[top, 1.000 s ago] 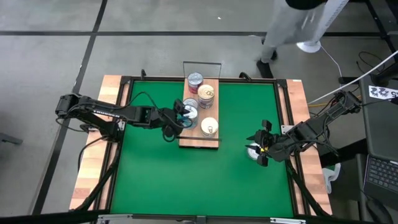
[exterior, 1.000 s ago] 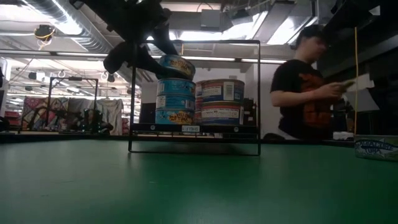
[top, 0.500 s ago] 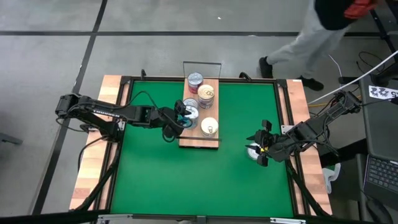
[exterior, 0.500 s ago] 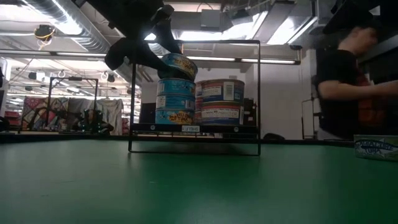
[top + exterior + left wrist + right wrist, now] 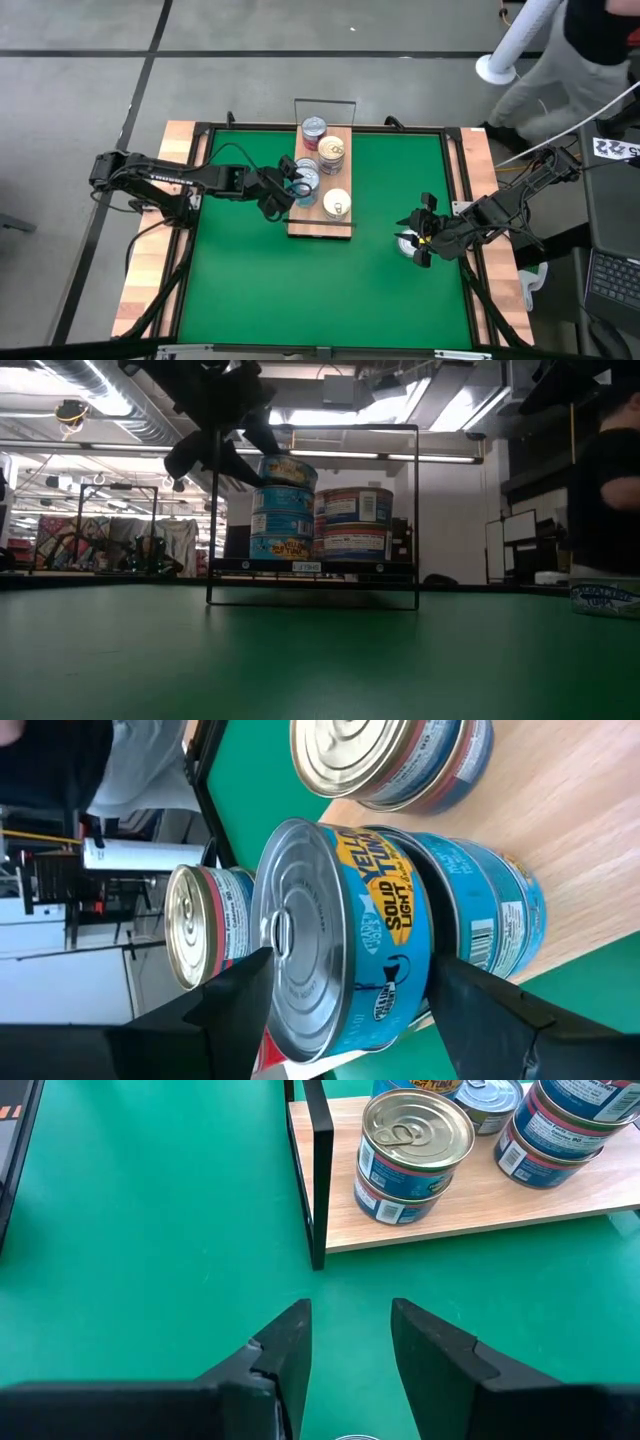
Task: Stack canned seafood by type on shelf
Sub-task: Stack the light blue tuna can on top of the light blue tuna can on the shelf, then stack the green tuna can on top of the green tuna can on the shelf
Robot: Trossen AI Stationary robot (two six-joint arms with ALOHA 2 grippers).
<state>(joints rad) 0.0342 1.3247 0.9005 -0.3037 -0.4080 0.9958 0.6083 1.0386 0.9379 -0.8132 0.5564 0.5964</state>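
— What is under everything?

— Green mat covers the table top, with pale wood strips along its sides; grey floor lies around it; a person in dark clothes stands past the far right corner.

— Where are the tins?

— They sit on the long light-brown wooden shelf board in the middle of the mat, with thin dark wire rails at its short ends; a stack of blue-label round tuna tins with a silver top stands on the side of the board near the left arm; in the low view it is four tins high; beside it are red-label tins with cream-gold tops, and one more gold-top tin near the front end; a silver-top tin sits at the far end.

— What is the left gripper doing?

— Its two dark fingers are spread wide, one on each side of the top blue tin; they sit just beside it; I cannot tell if they touch it.

— And the right gripper?

— It hangs high over the mat near the right edge, well apart from the board; its fingers are partly apart with bare green between them; a small tin lies on the mat below the gripper.
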